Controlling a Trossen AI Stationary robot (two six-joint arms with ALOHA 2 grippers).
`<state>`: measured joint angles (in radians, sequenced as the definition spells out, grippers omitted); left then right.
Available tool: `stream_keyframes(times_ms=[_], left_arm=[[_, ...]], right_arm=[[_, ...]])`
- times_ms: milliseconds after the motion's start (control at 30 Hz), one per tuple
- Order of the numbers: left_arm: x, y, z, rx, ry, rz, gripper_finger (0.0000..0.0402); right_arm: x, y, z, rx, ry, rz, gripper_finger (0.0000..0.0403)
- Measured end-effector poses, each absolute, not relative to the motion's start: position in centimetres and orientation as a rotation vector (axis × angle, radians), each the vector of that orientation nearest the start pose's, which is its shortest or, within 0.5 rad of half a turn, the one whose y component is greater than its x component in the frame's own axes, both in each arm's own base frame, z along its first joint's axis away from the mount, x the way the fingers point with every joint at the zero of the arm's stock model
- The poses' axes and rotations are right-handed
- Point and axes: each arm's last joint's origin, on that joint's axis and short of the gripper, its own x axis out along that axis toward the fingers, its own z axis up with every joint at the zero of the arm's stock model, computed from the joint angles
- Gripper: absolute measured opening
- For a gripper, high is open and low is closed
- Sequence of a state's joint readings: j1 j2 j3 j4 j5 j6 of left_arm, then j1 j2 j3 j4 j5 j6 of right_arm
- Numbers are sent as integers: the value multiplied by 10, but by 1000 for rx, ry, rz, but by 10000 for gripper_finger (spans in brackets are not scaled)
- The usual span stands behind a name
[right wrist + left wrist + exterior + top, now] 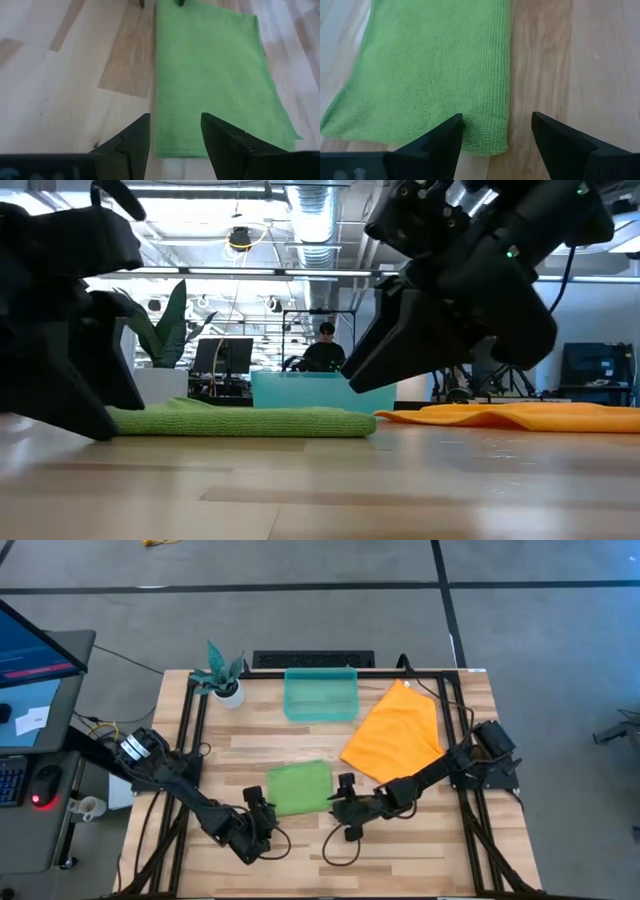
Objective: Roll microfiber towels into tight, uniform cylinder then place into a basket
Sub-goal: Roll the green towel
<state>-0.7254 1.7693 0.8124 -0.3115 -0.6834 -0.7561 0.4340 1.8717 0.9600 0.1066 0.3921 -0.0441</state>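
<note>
A lime green microfiber towel [298,787] lies flat as a folded rectangle near the table's front middle. My left gripper [262,812] stands open at its near left corner [495,145], fingers either side of that corner. My right gripper [340,804] is open at the towel's near right end [175,145], hovering above it in the low view [400,350]. An orange towel [395,730] lies spread out at the right. The teal basket [320,673] stands at the far middle. My left gripper comes slanting down at the green towel's near left corner [470,137]. One fingertip [455,125] overlaps the towel's edge in the wrist view. I cannot tell whether it touches the cloth or the table.
A white pot with a teal plant [228,690] stands at the far left beside the basket. Black frame rails [190,730] run along both table sides. A dark keyboard-like bar [312,659] lies at the far edge. A person [325,352] sits in the room beyond.
</note>
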Motion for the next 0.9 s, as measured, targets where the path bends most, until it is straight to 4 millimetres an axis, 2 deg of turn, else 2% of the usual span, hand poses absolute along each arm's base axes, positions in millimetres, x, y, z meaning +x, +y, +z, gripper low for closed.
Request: stream_keyframes(times_ms=[167,400,500,633,900], left_arm=[[229,-178,108,121,865,348,230],[229,-174,107,125,877,373,228],[229,-172,107,131,885,381,217],[231,-171,106,114,901,374,192],[231,-171,106,110,909,369,106]], right_arm=[[333,143,128,-352,738,84,196],[340,144,97,-403,762,83,198],[341,144,94,-413,758,62,196],[342,141,94,-409,767,60,189],[344,134,93,-378,780,49,153]])
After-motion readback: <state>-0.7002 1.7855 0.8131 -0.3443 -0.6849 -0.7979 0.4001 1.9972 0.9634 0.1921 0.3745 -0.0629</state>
